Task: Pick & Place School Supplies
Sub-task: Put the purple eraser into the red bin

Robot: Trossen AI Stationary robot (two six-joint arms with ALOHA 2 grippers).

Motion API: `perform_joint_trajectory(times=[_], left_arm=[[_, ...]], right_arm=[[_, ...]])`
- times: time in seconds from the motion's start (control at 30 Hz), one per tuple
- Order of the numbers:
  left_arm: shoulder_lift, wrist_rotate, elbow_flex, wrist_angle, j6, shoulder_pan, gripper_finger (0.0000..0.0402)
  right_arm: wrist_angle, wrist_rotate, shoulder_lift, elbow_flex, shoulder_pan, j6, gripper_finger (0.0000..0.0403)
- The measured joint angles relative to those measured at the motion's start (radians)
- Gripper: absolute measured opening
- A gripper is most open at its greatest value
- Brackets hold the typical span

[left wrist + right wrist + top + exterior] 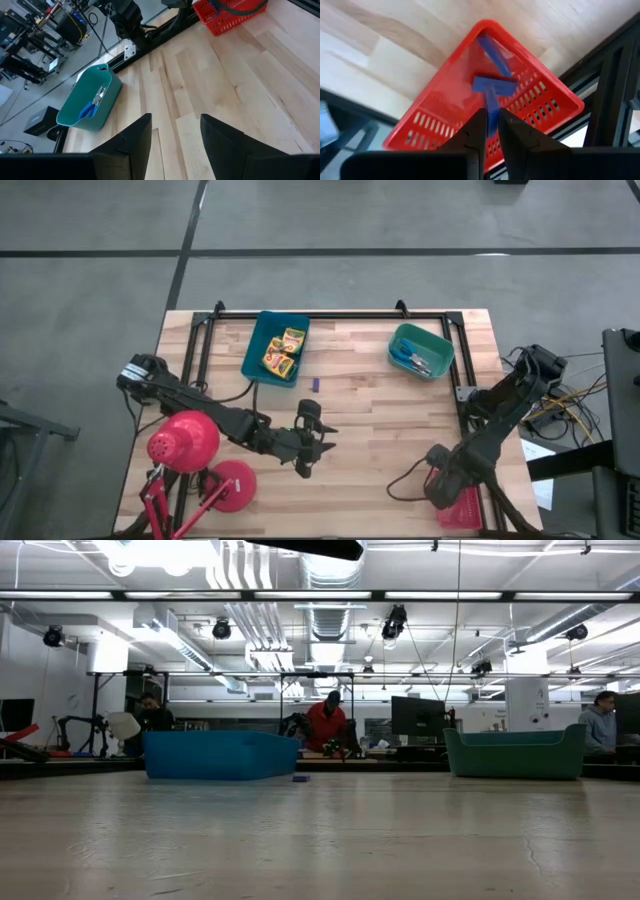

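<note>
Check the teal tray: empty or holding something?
Holding something: blue-handled scissors lie inside the teal tray, also visible from above.

3 yellow crayon boxes [282, 352] lie together; scissors [413, 361] apart.

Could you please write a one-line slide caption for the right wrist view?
Right gripper above the red basket, a blue object between its nearly closed fingers.
</note>
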Motion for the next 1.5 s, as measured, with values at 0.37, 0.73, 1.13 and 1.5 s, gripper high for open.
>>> perform_joint_trajectory(times=[0.37,0.73,1.13,1.5], left_arm=[[0.0,0.001,0.0,0.002,0.045,0.012,0.0175],[0.0,0.001,0.0,0.009,0.052,0.039,0.0175],[0.0,0.001,0.0,0.009,0.052,0.041,0.0174],[-0.003,-0.225,0.0,-0.033,-0.067,0.041,0.0174]], right_arm=[[-0.003,-0.048,0.141,0.0,0.005,-0.11,0.0083],[-0.01,-0.135,0.159,0.0,0.005,-0.144,0.0133],[-0.034,0.207,0.025,0.078,0.007,-0.169,0.0127],[-0.022,1.159,-0.161,0.152,0.006,-0.38,0.0129]])
